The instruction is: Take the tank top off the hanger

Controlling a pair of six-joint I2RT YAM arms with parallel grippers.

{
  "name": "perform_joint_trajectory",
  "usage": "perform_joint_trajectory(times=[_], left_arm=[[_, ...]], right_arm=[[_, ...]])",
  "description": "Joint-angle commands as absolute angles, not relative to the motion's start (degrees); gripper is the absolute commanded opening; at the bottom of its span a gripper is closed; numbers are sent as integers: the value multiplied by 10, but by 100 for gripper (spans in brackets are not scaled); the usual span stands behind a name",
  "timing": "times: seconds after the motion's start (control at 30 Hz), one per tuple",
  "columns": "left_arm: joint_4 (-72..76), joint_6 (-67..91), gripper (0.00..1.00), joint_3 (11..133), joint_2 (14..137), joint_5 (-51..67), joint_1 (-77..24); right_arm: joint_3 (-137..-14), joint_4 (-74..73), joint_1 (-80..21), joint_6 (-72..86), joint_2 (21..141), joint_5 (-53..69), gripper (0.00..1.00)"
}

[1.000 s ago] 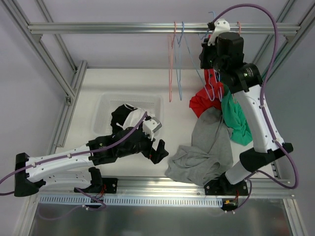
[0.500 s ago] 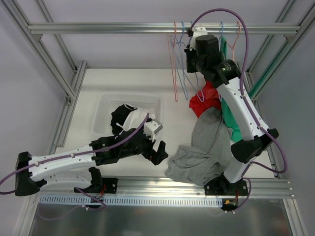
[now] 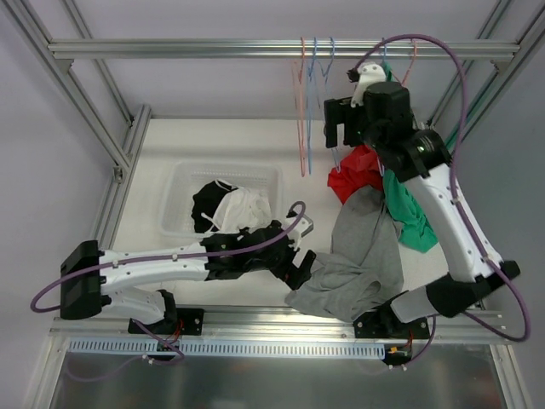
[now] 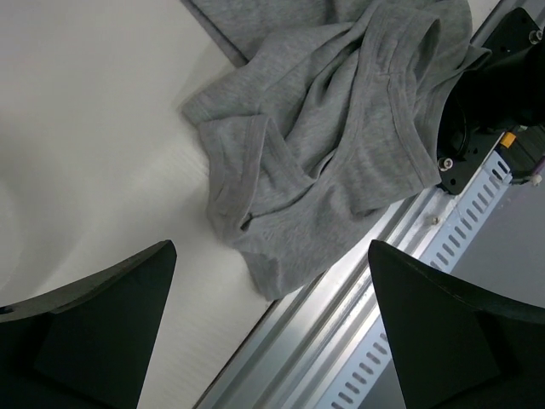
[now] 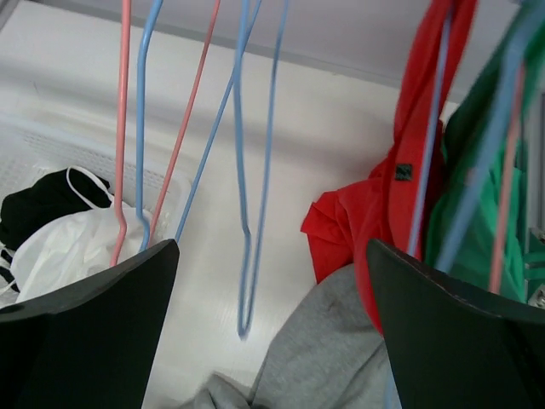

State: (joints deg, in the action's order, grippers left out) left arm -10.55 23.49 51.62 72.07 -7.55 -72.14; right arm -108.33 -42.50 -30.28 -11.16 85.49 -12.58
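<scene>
The grey tank top (image 3: pixel 358 264) lies crumpled on the white table near its front edge, off any hanger; its straps show in the left wrist view (image 4: pixel 332 145). My left gripper (image 3: pixel 300 260) hovers open at the tank top's left edge (image 4: pixel 272 332), holding nothing. Up at the top rail my right gripper (image 3: pixel 341 128) is open and empty (image 5: pixel 272 332). An empty blue hanger (image 3: pixel 328 102) hangs from the rail just left of it, seen swinging in the right wrist view (image 5: pixel 247 170).
A pink hanger (image 3: pixel 300 111) and another blue one hang empty on the rail. A red garment (image 3: pixel 353 175) and a green one (image 3: pixel 409 204) hang at the right. A white bin (image 3: pixel 179 183) holds black and white clothes. The aluminium front rail (image 4: pixel 409 281) runs beside the tank top.
My right gripper carried the blue hanger left to the rail, opened and let it go, then drew back right. My left arm swung right up to the grey tank top.
</scene>
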Motion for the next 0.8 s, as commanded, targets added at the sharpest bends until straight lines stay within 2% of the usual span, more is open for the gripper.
perform_joint_trajectory(times=[0.0,0.1,0.2,0.27,0.43,0.57,0.6,0.63,0.67,0.7,0.73,0.77], left_arm=[[-68,233,99,578,799,-75,-738],[-67,225,99,635,867,-77,-743],[-68,212,99,701,987,-74,-744],[-69,195,99,751,1051,-67,-747],[-69,173,99,861,1167,-68,-750],[-94,157,99,939,1265,-116,-759],[-106,154,96,956,1301,-122,-761],[-122,149,90,986,1316,-141,-767],[-149,150,76,995,1325,-156,-771],[-156,154,52,998,1331,-167,-774],[-160,158,14,989,1325,-192,-780],[-168,166,0,980,1317,-208,-781]], right_arm=[[-1044,-417,-297,-105,718,-132,98],[-1019,-451,-294,-99,649,-127,100],[-969,-468,-293,-98,550,-107,100],[-925,-476,-292,-95,455,-93,99],[-880,-506,-293,-92,361,-47,99],[-860,-513,-293,-96,314,31,100],[-860,-514,-293,-96,308,54,99],[-860,-515,-293,-95,302,64,99],[-861,-515,-293,-95,293,71,100],[-865,-515,-293,-95,289,78,99],[-867,-514,-293,-97,285,79,99],[-867,-515,-293,-96,281,75,99]])
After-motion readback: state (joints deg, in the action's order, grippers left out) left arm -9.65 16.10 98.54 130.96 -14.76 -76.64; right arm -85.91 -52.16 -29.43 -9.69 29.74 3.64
